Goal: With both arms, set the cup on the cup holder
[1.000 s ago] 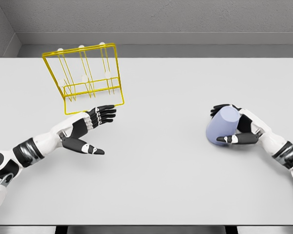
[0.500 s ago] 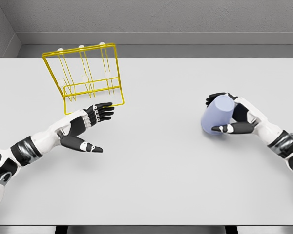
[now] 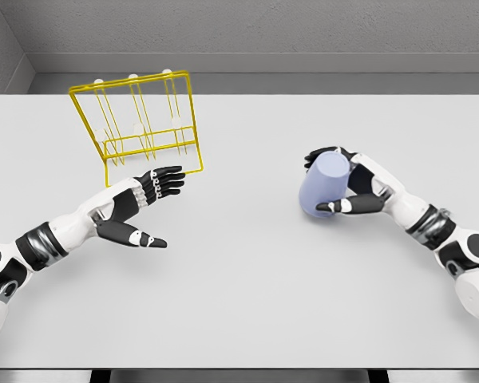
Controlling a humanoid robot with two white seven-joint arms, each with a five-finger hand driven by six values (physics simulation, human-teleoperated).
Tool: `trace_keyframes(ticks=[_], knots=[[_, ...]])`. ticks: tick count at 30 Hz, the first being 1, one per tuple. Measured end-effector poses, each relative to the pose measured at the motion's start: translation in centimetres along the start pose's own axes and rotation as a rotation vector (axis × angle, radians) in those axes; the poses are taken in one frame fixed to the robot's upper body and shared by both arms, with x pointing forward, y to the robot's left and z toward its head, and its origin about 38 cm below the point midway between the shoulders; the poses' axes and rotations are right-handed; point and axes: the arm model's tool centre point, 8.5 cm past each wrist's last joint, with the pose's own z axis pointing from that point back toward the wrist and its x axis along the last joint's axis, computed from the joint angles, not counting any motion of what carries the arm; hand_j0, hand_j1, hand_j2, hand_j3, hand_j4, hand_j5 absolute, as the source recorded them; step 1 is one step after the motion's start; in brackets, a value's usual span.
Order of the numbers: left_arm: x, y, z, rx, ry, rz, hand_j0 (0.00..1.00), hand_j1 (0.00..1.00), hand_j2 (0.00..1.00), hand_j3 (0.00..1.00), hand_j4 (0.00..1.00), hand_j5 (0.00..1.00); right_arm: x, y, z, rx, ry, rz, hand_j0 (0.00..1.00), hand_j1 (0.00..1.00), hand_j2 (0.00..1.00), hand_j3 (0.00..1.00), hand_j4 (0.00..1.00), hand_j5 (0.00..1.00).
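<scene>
Right robot hand [image 3: 345, 185] wrapped around the lavender cup [image 3: 322, 185], fingers behind, thumb in front; cup tilted, just above the tabletop [image 3: 247, 279]. Left robot hand [image 3: 140, 209] spread wide, holding nothing, fingertips just below the yellow wire cup holder [image 3: 136, 128]. Cup well apart from holder, off to its right

Palm of right hand [image 3: 353, 190] hidden behind cup [image 3: 322, 185]; cup's far side and any handle out of sight. Both arms cut off past the elbow by left and right frame edges. Beyond left hand [image 3: 137, 209], cup holder [image 3: 137, 128] pegs thin, tips too small to make out. Table [image 3: 247, 295] front edge partly clipped below.
</scene>
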Motion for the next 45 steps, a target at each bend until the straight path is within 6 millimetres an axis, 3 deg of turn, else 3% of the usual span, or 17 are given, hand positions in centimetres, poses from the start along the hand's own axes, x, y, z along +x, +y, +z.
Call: trace_keyframes(ticks=[21,27,31,33,45], knots=[[0.3,0.4,0.5,0.015,-0.003,-0.007,1.0,1.0,1.0,1.0,1.0,1.0,-0.9,5.5,-6.7,0.165,-0.037,-0.01,0.7,0.7,0.7,0.7,0.7,0.7],[0.4,0.7,0.7,0.022,-0.004,-0.011,1.0,1.0,1.0,1.0,1.0,1.0,-1.0,5.9,-7.2,0.171,-0.04,-0.015,0.75,0.75,0.75,0.75,0.75,0.75],[0.4,0.7,0.6,0.024,-0.004,-0.012,1.0,1.0,1.0,1.0,1.0,1.0,-1.0,5.9,-7.3,0.176,-0.037,-0.005,0.95,0.95,0.95,0.95,0.95,0.95],[0.0,0.6,0.8,0.026,0.005,-0.013,1.0,1.0,1.0,1.0,1.0,1.0,-1.1,6.0,-7.3,0.184,-0.031,0.01,0.98,0.98,0.98,0.98,0.98,0.98],[-2.4,-0.8,-2.4,0.059,0.008,-0.062,1.0,1.0,1.0,1.0,1.0,1.0,-1.0,5.9,-7.2,0.19,-0.026,0.031,1.0,1.0,1.0,1.0,1.0,1.0]])
